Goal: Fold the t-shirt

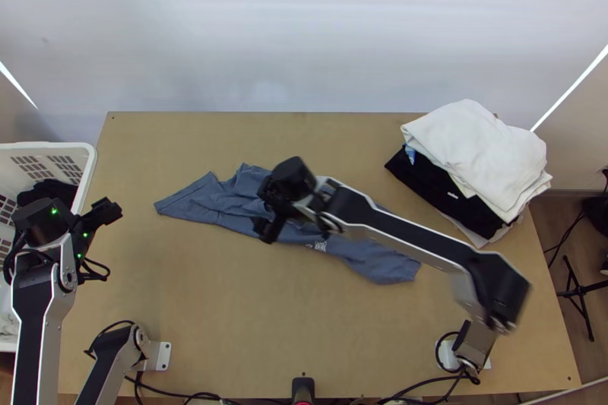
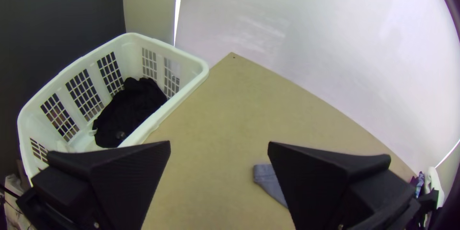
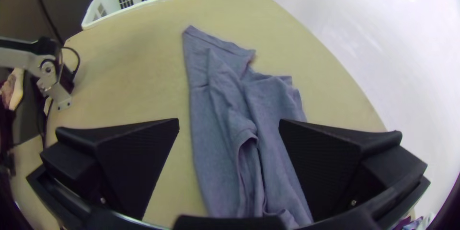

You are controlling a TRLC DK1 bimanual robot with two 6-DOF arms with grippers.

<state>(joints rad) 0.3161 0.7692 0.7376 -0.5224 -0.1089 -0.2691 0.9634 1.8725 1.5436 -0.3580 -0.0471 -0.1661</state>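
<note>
In the top view, the blue t-shirt [image 1: 228, 200] lies rumpled across the middle of the table [image 1: 243, 314], its ends toward nine and four o'clock. The right claw [image 1: 264, 211] is spread open above it, gripping nothing. At the table's nine o'clock, the left claw [image 1: 97, 229] also stands open and empty, near the white basket [image 1: 90, 166]. Stacked clothes [image 1: 479, 147] sit at two o'clock.

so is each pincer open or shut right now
Left pincer: open, empty, near the basket
Right pincer: open, over the blue t-shirt, not gripping it
</note>
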